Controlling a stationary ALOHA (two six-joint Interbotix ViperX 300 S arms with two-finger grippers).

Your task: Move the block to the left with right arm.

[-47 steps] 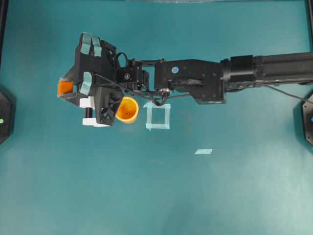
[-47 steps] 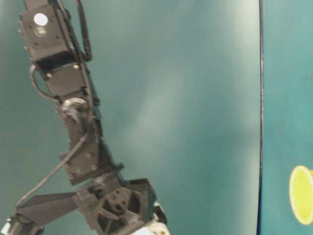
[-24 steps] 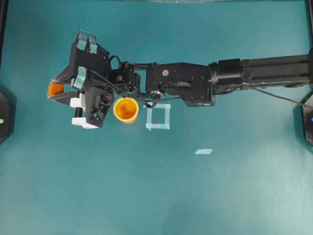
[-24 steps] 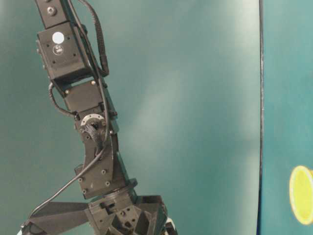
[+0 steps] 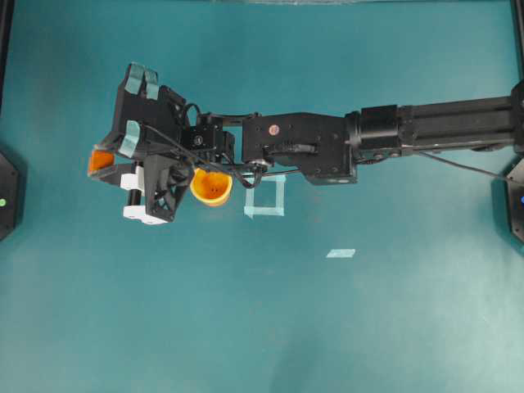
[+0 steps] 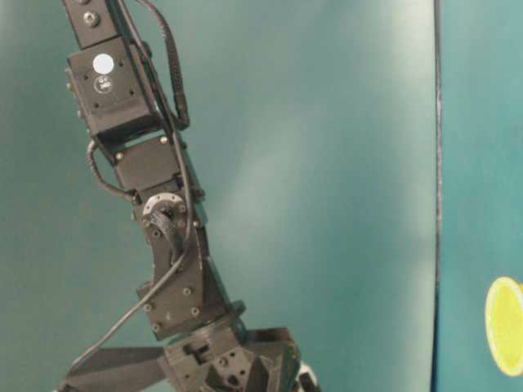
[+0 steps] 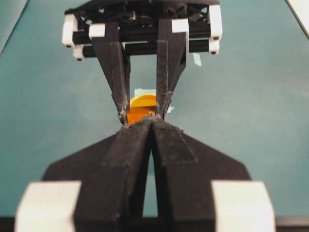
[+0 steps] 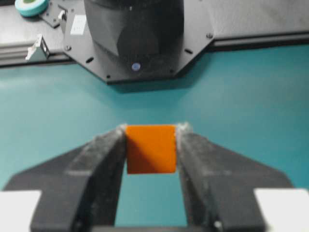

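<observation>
Right arm [image 5: 393,131] reaches across table [image 5: 246,327] from right edge, passing just behind cup [image 5: 212,185]; right gripper [image 8: 150,145] clamped on block [image 8: 150,149], one finger flat on each side face; block [image 5: 101,160] well left of cup, seen in overhead view at gripper tip; tape square [image 5: 265,196] just right of cup; tape scrap [image 5: 341,253] further right of cup, nearer front edge; left gripper [image 7: 151,122] fingers pressed together, nothing between, pointing toward cup [image 7: 144,100].
</observation>
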